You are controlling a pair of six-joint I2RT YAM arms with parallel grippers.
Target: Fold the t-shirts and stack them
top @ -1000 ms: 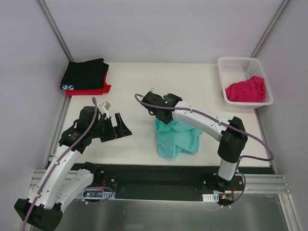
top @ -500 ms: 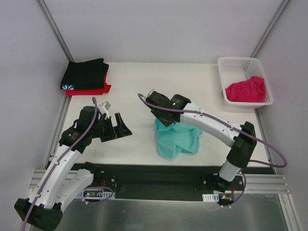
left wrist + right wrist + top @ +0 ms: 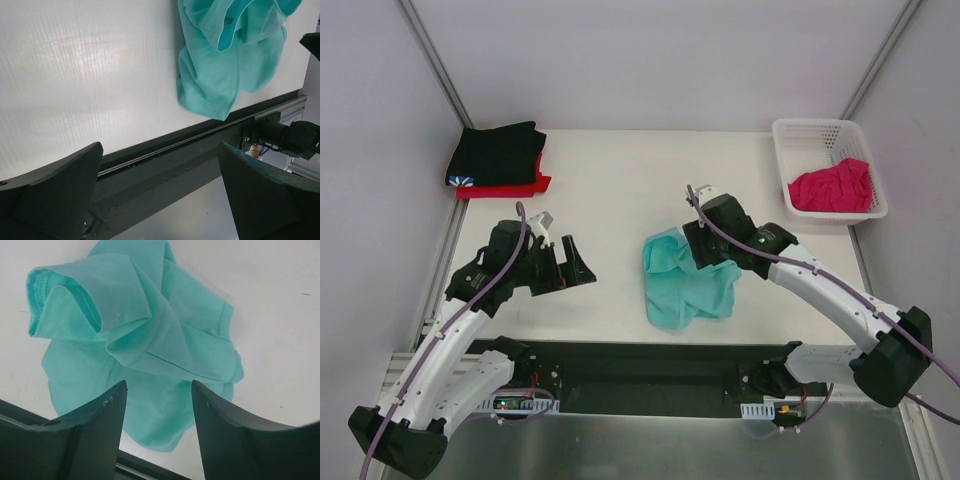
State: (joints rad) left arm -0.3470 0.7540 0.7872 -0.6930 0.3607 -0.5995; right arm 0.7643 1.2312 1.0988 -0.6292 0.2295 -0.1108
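Nearest, the teal-green t-shirt (image 3: pixel 685 288) lies crumpled on the surface (image 3: pixel 620 185) below the right tool (image 3: pixel 159 390), which is spread open and empty like the left tool (image 3: pixel 159 155) beside it; farther back, the black t-shirt (image 3: pixel 500 152) sits folded on the red t-shirt (image 3: pixel 515 187) and the magenta-pink t-shirt (image 3: pixel 832 187) waits bunched in the white basket (image 3: pixel 817 131), so roughly halfway, I judge.

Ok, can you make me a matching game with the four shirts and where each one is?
Shirts:
1. teal shirt
2. pink shirt
3. black shirt
4. red shirt

Places:
A. inside the white basket
B. bottom of the pile in the far left corner
C. crumpled near the middle of the table
D. top of the pile in the far left corner

Pairs: 1-C, 2-A, 3-D, 4-B
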